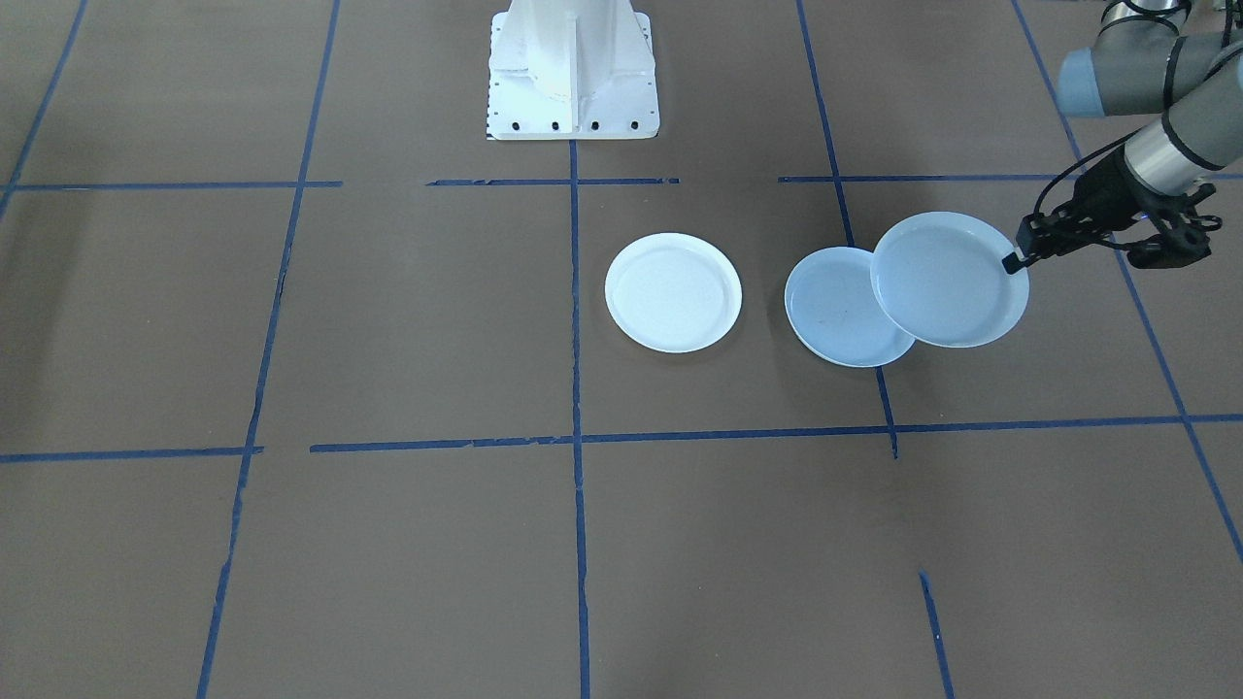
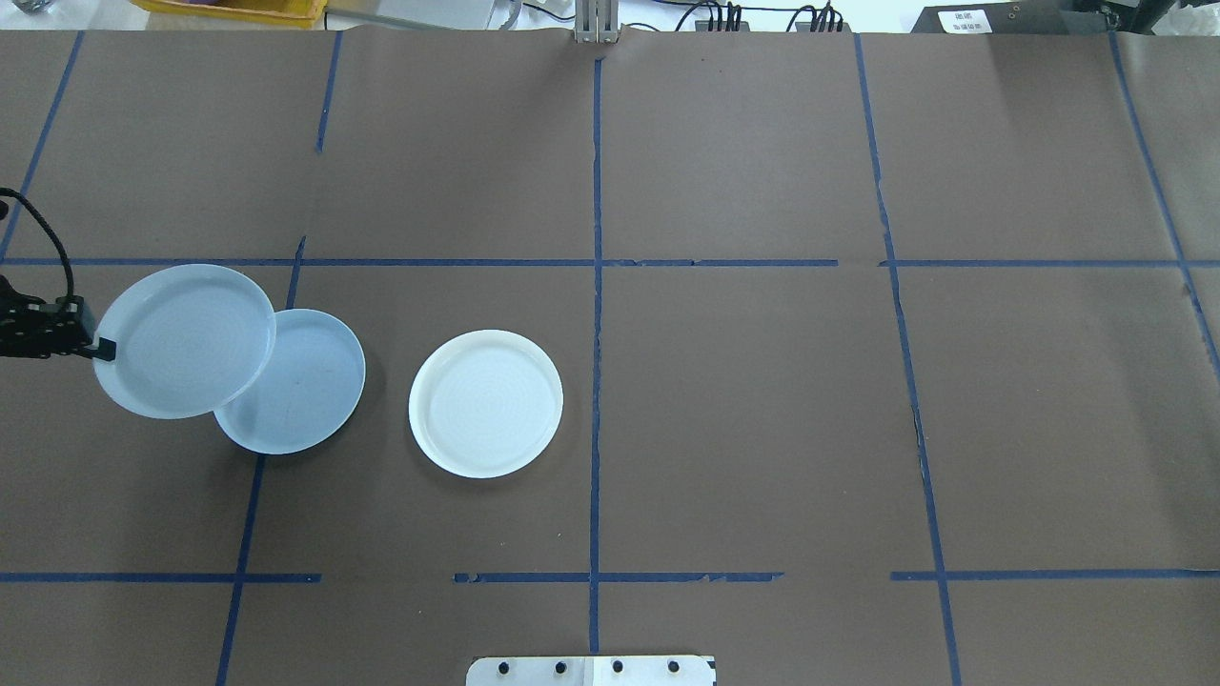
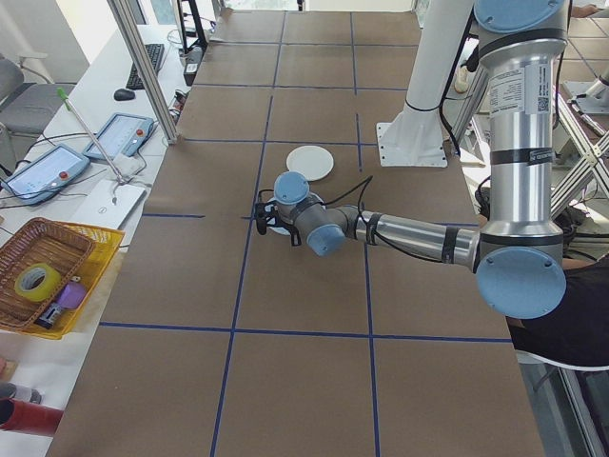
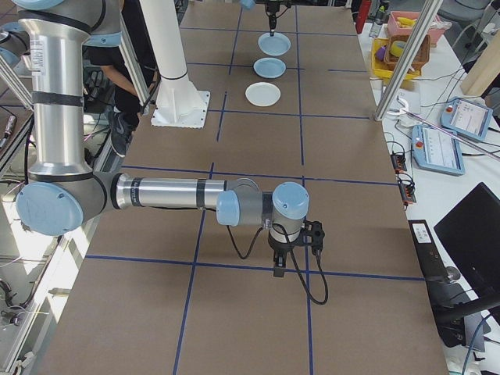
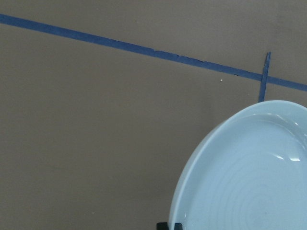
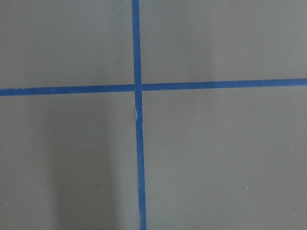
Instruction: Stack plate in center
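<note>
Rippled plate (image 2: 183, 340) hangs tilted, overlapping the plain blue plate (image 2: 305, 386), pinched at its outer rim by the left jaws (image 2: 95, 349). Such a thin edge grip may slip, dropping it off-center. Right jaws' state: cannot tell.

Three plates: one rippled pale blue plate (image 2: 181, 338), one plain pale blue plate (image 2: 310, 391), one white plate (image 2: 486, 403).

Left tool (image 1: 1016, 260) clamped on a rim, arm stretched low – right tool (image 4: 291, 254) pointing down (grip state unclear)
</note>
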`<state>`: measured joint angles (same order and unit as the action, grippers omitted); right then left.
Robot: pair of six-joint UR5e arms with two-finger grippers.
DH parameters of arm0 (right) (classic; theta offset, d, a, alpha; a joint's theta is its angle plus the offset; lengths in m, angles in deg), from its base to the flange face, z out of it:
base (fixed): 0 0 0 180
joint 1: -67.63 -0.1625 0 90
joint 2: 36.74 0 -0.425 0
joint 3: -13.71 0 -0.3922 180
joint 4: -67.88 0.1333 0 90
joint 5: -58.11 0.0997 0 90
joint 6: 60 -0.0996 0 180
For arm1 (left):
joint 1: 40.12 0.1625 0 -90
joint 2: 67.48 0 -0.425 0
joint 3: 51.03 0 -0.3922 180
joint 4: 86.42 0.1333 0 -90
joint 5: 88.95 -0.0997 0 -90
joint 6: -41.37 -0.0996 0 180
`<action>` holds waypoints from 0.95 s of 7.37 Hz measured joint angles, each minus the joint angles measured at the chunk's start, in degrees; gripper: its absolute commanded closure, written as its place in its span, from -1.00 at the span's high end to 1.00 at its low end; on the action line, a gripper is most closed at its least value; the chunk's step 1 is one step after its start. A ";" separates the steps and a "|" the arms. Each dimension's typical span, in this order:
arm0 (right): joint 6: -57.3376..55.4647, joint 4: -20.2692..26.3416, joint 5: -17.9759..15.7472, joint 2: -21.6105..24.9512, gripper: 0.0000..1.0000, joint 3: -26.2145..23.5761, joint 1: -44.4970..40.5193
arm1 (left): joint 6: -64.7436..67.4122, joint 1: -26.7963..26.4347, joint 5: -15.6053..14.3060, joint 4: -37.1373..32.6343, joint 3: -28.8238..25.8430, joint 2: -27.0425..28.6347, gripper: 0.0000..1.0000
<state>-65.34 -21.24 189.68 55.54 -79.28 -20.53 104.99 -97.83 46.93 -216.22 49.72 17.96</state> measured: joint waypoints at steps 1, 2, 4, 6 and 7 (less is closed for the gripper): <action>-0.01 0.00 0.00 0.00 1.00 0.00 0.00 | 3.93 2.96 -1.67 -2.22 -0.45 0.70 -1.00; -0.02 0.00 -0.01 0.00 1.00 0.00 0.00 | 6.28 4.97 -2.91 -3.54 -0.74 1.14 0.31; -0.02 0.00 -0.08 0.00 1.00 0.00 0.00 | 7.29 6.21 -3.68 -4.38 -0.96 1.63 1.00; -0.02 0.00 -0.05 0.00 1.00 0.00 0.00 | 7.18 6.35 -3.59 -4.46 -0.48 1.79 1.00; 0.00 0.00 -0.06 0.00 1.00 0.00 0.00 | 7.16 6.37 -3.17 -3.96 0.65 1.84 1.00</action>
<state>-65.35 -21.24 189.62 55.55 -79.28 -20.53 112.16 -91.46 43.76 -220.18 50.36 19.80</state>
